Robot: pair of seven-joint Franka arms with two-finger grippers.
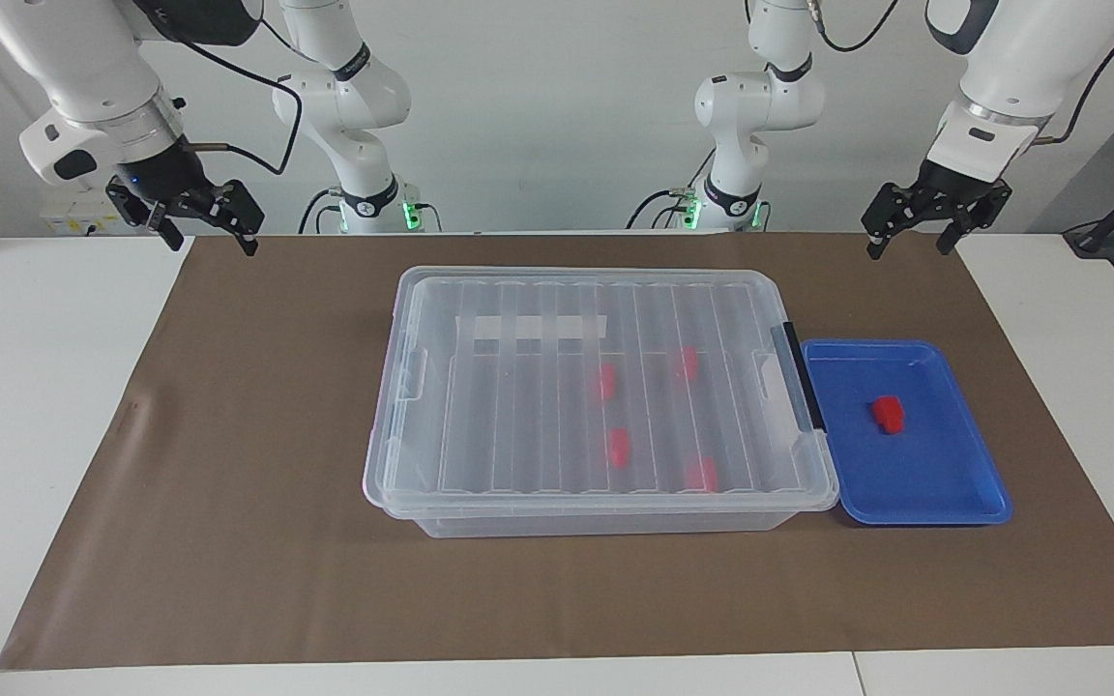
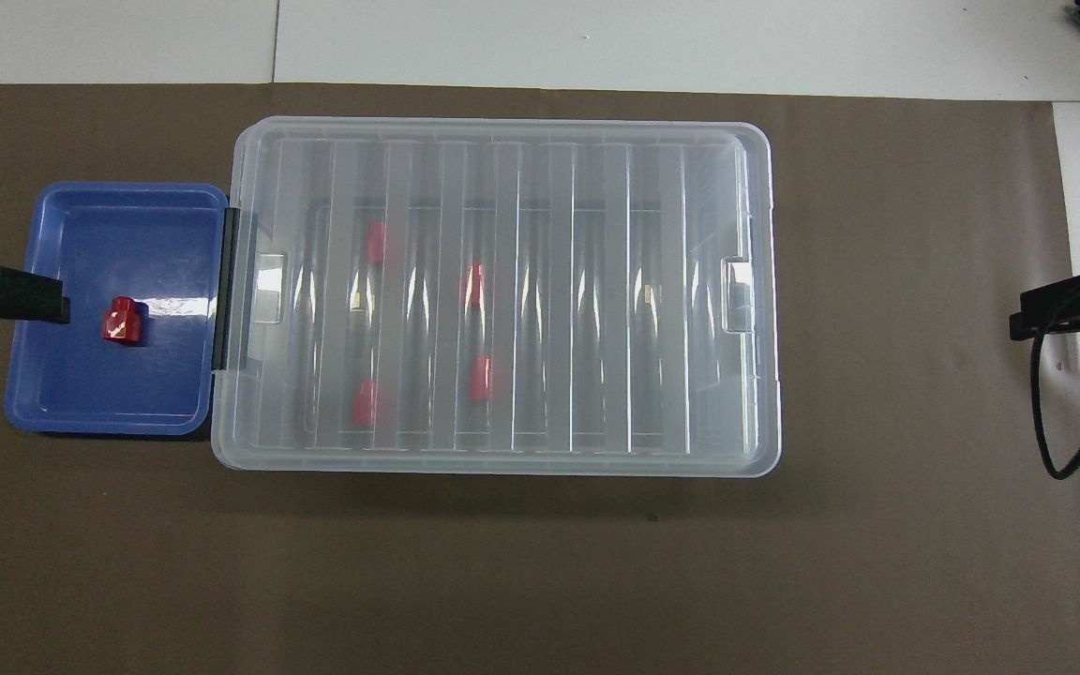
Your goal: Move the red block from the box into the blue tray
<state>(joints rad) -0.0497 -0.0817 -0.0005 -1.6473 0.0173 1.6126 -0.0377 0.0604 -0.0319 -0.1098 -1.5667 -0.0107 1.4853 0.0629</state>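
Observation:
The box stands mid-mat with its ribbed clear lid shut and a black clip handle at the end beside the blue tray. One red block lies in the tray, also seen in the overhead view. Several more red blocks show through the lid inside the box. My left gripper hangs open and empty, high over the tray's outer rim. My right gripper hangs open and empty, high over the mat's edge at the right arm's end.
A brown mat covers the white table. The tray sits flush against the box's handle end. A black cable hangs from the right arm over the mat's edge.

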